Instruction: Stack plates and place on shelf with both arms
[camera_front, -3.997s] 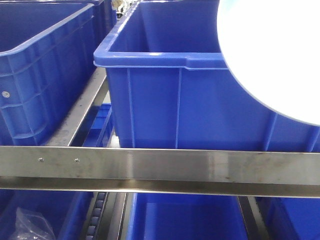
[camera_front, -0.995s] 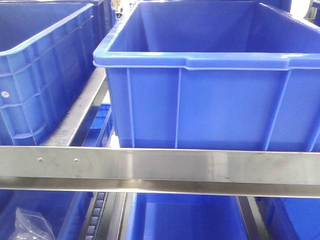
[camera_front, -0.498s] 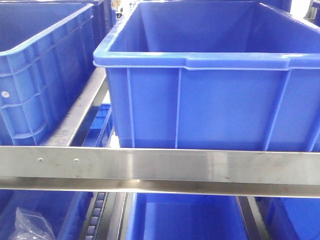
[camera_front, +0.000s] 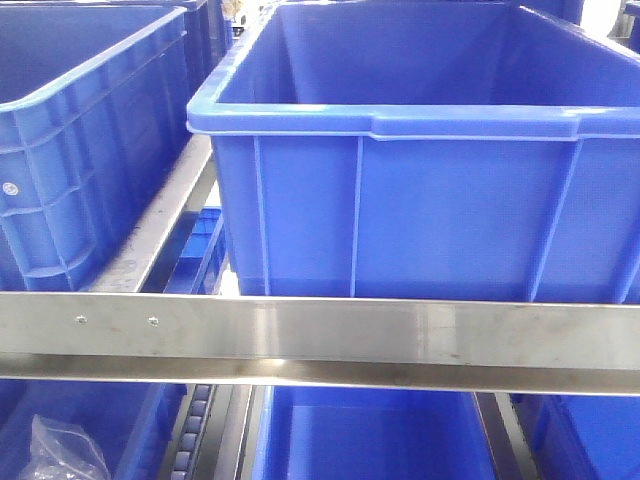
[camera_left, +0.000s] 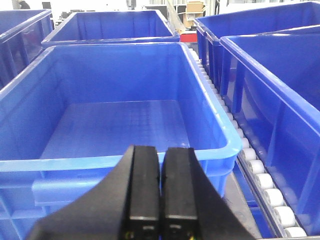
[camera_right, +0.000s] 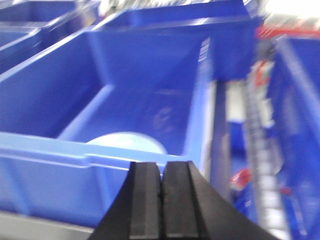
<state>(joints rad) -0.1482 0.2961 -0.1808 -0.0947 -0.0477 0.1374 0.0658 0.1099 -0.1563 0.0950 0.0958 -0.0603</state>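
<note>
lying in blue crate (camera_right: 150, 90): pale glossy plate (camera_right: 126, 140), partly hidden; both arms' fingers pressed together.

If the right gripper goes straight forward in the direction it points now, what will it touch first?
Most likely the near rim of the blue crate. The right gripper is shut and points at that rim, with a pale plate lying inside just beyond it. The picture is blurred and depth is unclear, so it may pass slightly above.
</note>
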